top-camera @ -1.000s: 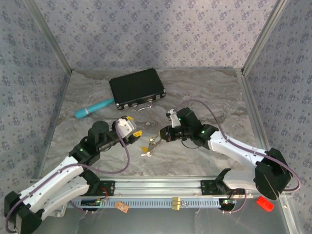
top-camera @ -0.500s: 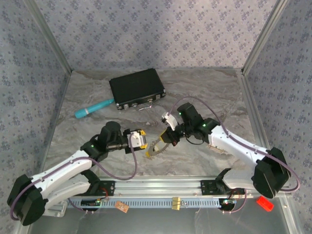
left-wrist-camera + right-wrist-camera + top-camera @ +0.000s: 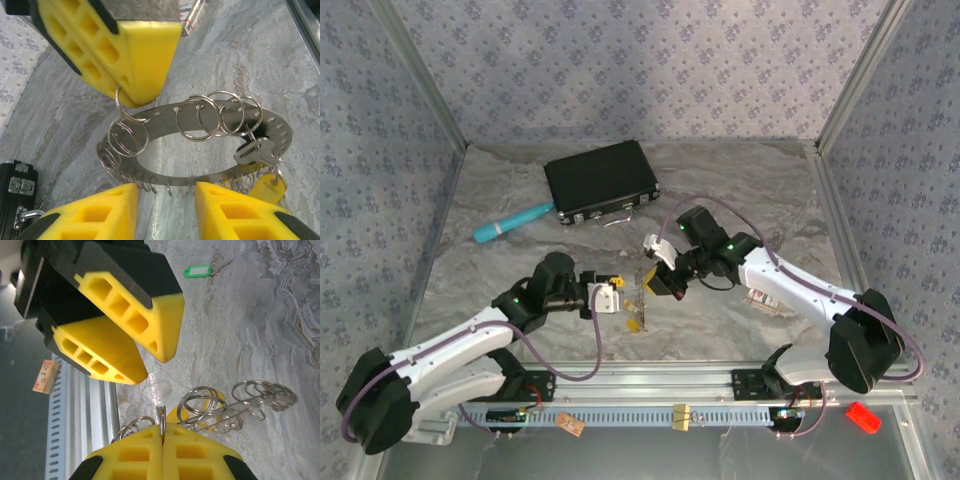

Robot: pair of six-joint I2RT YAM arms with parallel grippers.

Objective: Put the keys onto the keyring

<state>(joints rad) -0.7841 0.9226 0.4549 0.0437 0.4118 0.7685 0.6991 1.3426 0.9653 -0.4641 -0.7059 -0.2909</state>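
Note:
The keyring [image 3: 641, 288] hangs between the two grippers, just above the table. It is a flat grey band [image 3: 190, 176] with many small wire rings [image 3: 264, 395] along its rim. My right gripper [image 3: 162, 432] is shut on one of those wire rings; its yellow fingers [image 3: 135, 60] reach the ring's far rim. My left gripper [image 3: 165, 187] is open, its jaws just short of the near rim without touching it. A silver key with a yellow head [image 3: 260, 150] hangs from the ring, and its yellow head [image 3: 635, 325] dangles below. A green-tagged key [image 3: 197, 271] lies apart on the table.
A black case [image 3: 600, 180] lies at the back, with a teal tube [image 3: 512, 222] to its left. The metal rail [image 3: 650, 385] runs along the near edge. A red item [image 3: 863, 416] sits outside at the front right. Patterned walls close in three sides.
My left gripper has swung right up to the keyring, and its jaws have narrowed. My right gripper has turned nearly in place.

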